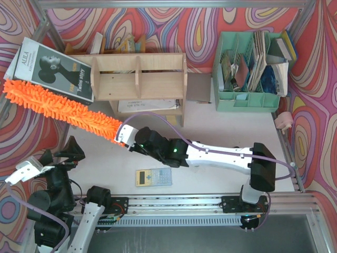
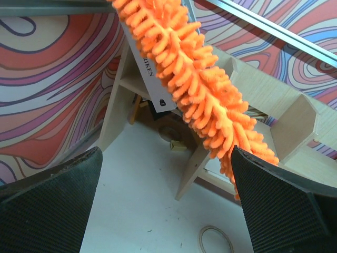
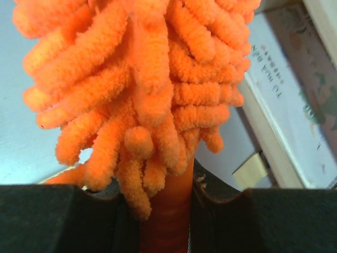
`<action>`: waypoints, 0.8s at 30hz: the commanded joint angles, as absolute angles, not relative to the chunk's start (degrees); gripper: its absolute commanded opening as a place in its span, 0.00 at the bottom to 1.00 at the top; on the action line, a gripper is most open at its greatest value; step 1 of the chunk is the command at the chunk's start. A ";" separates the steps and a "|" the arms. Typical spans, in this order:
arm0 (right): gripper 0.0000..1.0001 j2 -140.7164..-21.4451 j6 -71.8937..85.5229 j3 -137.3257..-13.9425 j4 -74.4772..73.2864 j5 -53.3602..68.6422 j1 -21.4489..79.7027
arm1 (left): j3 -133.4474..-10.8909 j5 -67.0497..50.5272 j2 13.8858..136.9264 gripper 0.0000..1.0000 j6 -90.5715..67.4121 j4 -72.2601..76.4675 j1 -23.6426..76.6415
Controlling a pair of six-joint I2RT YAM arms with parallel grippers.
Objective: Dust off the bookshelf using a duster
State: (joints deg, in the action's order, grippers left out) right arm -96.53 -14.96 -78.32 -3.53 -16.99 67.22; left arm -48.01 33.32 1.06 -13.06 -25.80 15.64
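Duster (image 1: 60, 108) judged light with floppy chenille head, best held at stiff thin handle (image 3: 167, 226), where right end effector (image 1: 125, 136) is clamped; head slants up-left past left end of bookshelf (image 1: 138, 74); left end effector (image 2: 166, 179) gapes empty

- Duster (image 1: 63, 108): soft, fluffy cloth noodles, matt; its handle (image 3: 167, 221) is smooth, slightly glossy plastic.
- Bookshelf (image 1: 138, 79): pale bare wood, smooth and matt.
- Fingers (image 2: 50, 205) of the left gripper (image 2: 167, 211): black, matt, finely cross-hatched.
- Table (image 1: 226, 126): white, matt, faintly scuffed.
- File organiser (image 1: 247, 101): mint-green plastic.
- Magazine (image 1: 52, 71): glossy paper.
- Rail (image 1: 184, 201) at the table's near edge: ribbed, bare metal.
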 commanded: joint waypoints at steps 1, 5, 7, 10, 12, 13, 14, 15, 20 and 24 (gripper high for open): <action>0.00 -99.21 -21.49 -85.12 -9.82 -14.11 66.41 | -48.62 36.23 0.69 0.99 -12.76 -26.16 15.29; 0.00 -100.55 -21.99 -87.21 -12.01 -12.43 64.14 | -48.98 35.99 1.30 0.98 -12.75 -26.77 15.29; 0.00 -100.78 -21.88 -87.11 -12.46 -12.17 62.67 | -48.95 36.01 1.47 0.98 -12.78 -26.73 15.29; 0.00 -100.95 -20.84 -86.47 -13.11 -12.83 61.22 | -48.80 36.07 1.98 0.98 -12.92 -26.72 15.29; 0.00 -99.98 -19.80 -84.86 -12.34 -12.83 60.73 | -48.77 35.68 2.46 0.99 -12.88 -26.67 15.29; 0.00 -99.27 -19.36 -83.81 -11.58 -12.83 60.64 | -48.72 35.46 2.88 0.98 -12.84 -26.70 15.29; 0.00 -98.79 -19.04 -83.13 -11.45 -12.83 60.67 | -48.85 35.30 3.36 0.99 -12.83 -26.79 15.27; 0.00 -98.49 -18.78 -82.90 -11.65 -13.03 60.67 | -48.94 35.25 3.77 0.98 -12.90 -26.88 15.29; 0.00 -98.55 -18.40 -84.13 -13.18 -14.07 60.65 | -48.76 35.15 5.10 0.98 -13.20 -26.88 15.29; 0.00 -97.81 -19.74 -86.85 -13.54 -14.38 60.74 | -49.15 34.26 5.65 0.98 -13.23 -27.11 15.29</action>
State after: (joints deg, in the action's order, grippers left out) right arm -100.88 -20.10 -82.87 -15.09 -12.93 60.53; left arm -48.12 35.14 5.08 -13.08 -26.59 15.64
